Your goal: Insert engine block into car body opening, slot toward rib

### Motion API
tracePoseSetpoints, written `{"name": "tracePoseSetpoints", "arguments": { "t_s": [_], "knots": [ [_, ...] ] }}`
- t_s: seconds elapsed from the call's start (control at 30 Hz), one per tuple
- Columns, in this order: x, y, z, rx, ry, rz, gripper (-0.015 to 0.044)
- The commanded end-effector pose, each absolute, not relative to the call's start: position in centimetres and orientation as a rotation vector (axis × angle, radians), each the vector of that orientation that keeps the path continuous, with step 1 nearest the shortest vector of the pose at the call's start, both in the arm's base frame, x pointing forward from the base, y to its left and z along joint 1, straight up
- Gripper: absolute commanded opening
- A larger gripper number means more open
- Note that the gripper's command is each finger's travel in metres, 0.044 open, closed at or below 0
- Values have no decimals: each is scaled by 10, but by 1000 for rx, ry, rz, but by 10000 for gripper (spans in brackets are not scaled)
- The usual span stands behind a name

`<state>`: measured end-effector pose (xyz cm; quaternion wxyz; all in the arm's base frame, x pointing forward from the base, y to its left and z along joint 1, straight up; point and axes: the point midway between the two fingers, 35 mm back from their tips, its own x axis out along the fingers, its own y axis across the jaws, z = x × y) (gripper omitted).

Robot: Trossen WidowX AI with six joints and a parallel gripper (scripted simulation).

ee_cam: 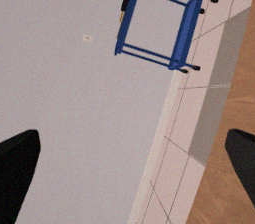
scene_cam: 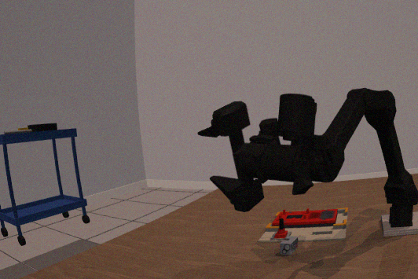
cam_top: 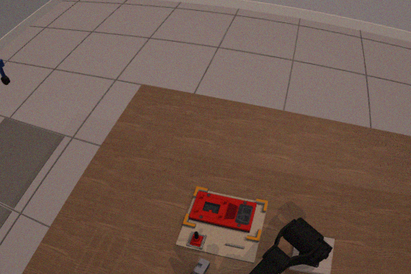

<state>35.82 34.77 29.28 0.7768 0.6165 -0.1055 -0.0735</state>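
The engine block, a small grey block (cam_top: 201, 266) (scene_cam: 288, 247), lies on the table in front of the beige board, partly cut off by the lower edge in the top view. The red car body (cam_top: 210, 218) (scene_cam: 302, 222) lies flat on the board between orange corner marks. Its dark opening (cam_top: 210, 208) (scene_cam: 295, 216) shows no block in it. My gripper (scene_cam: 204, 156) (ee_cam: 136, 138) is wide open and empty, high above the table and pointing away from the board toward the wall. It is out of frame in the top view. The block's slot side cannot be told.
The beige board (cam_top: 208, 231) (scene_cam: 339, 236) also bears a red piece with a black knob (cam_top: 197, 241) (scene_cam: 280, 235) and a thin grey bar (cam_top: 235, 245) (scene_cam: 322, 233). A blue cart (scene_cam: 43, 205) (ee_cam: 182, 42) stands on the floor beyond the table.
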Motion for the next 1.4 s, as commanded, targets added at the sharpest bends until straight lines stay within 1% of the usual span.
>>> {"name": "tracePoseSetpoints", "arguments": {
  "t_s": [0.0, 1.37],
  "knots": [
    [366, 346, 296, 1184, -197, -152, 440],
    [419, 321, 256, -189, 147, -28, 440]
  ]
}}
